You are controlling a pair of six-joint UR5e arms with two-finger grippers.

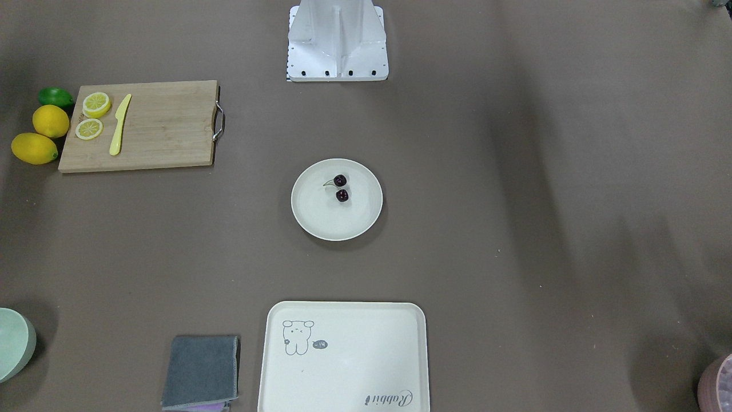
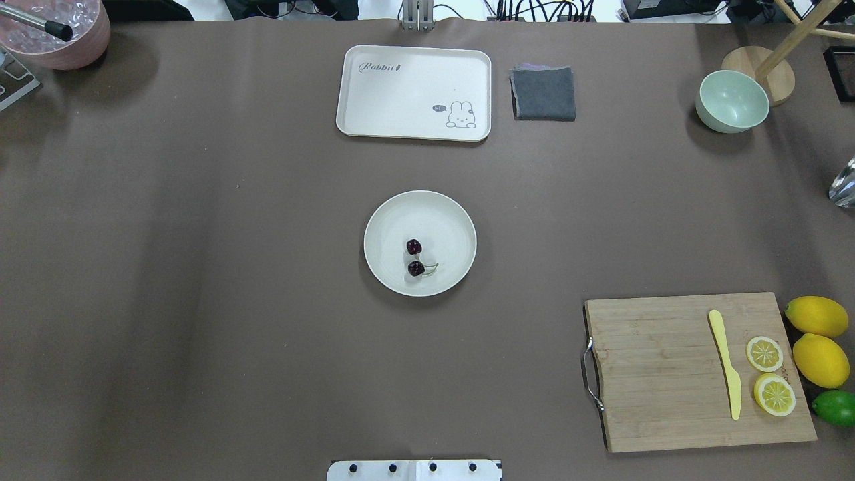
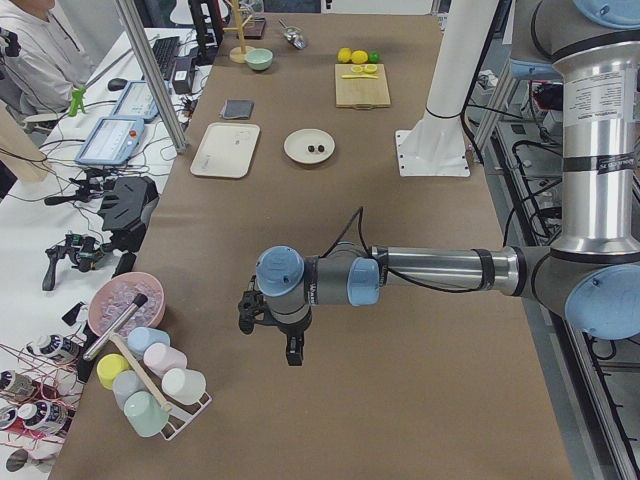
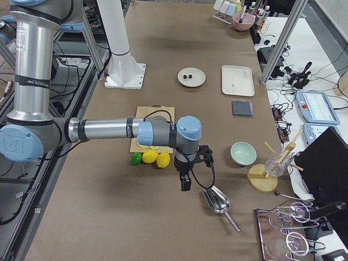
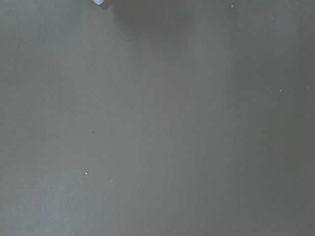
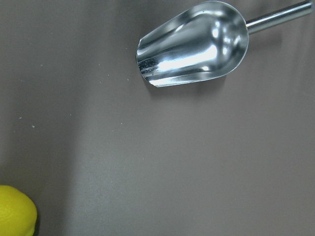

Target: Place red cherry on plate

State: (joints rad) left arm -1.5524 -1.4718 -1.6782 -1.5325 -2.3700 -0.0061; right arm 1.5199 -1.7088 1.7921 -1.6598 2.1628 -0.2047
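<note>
The red cherry [image 2: 415,257], a dark glossy pair on a thin green stem, lies inside the round cream plate [image 2: 451,214] at the table's centre. The front-facing view shows the same cherry [image 1: 341,188] on the plate [image 1: 311,214]. Both arms are pulled back to the table's ends, far from the plate. My left gripper [image 3: 290,350] shows only in the left side view, hanging above bare table. My right gripper [image 4: 185,182] shows only in the right side view, near the lemons. Whether either is open or shut I cannot tell.
A rabbit tray [image 2: 414,92] and a grey cloth [image 2: 544,93] lie beyond the plate. A cutting board [image 2: 695,371] with a yellow knife and lemon slices sits at the right, lemons [image 2: 818,334] beside it. A mint bowl [image 2: 732,100], a metal scoop [image 6: 194,44] and a pink bowl [image 2: 57,30] stand by the edges.
</note>
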